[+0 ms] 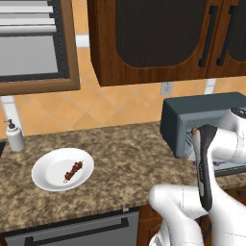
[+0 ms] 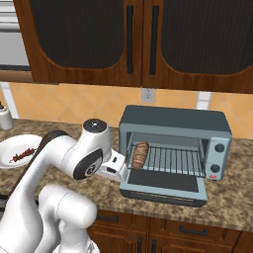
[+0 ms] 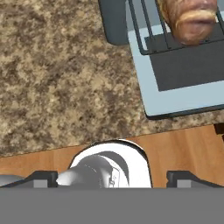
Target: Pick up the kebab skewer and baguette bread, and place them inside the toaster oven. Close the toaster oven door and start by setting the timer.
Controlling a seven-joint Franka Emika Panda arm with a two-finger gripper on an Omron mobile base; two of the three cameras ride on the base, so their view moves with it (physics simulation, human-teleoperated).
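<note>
Right base view shows the baguette bread (image 2: 140, 154) lying on the wire rack (image 2: 173, 160) inside the toaster oven (image 2: 174, 148), near the left end of the rack. So the bread part looks done. My gripper (image 3: 113, 178) is just to the left of the oven's open front, and it holds nothing. In the hand view my two dark fingertips (image 3: 43, 178) stand far apart at the bottom, with nothing between them, so my hand is let go and wide open. That view also shows the rounded end of the bread on the rack, above the toaster oven door (image 3: 183, 83), which lies flat and open over the speckled counter (image 3: 57, 78). The kebab skewer (image 1: 73, 171) is not in the oven yet. It lies on the white plate (image 1: 45, 180) far off to the left on the counter, well apart from the oven, and a soap bottle (image 1: 14, 136) stands behind the plate by the wall. I think about half of the carrying is done. What is left, as I see it: go over to the plate, pick up the skewer, put it on the rack next to the bread, swing the door up and shut, and then turn one of the knobs (image 2: 220, 147) on the right side of the oven to set the timer.
</note>
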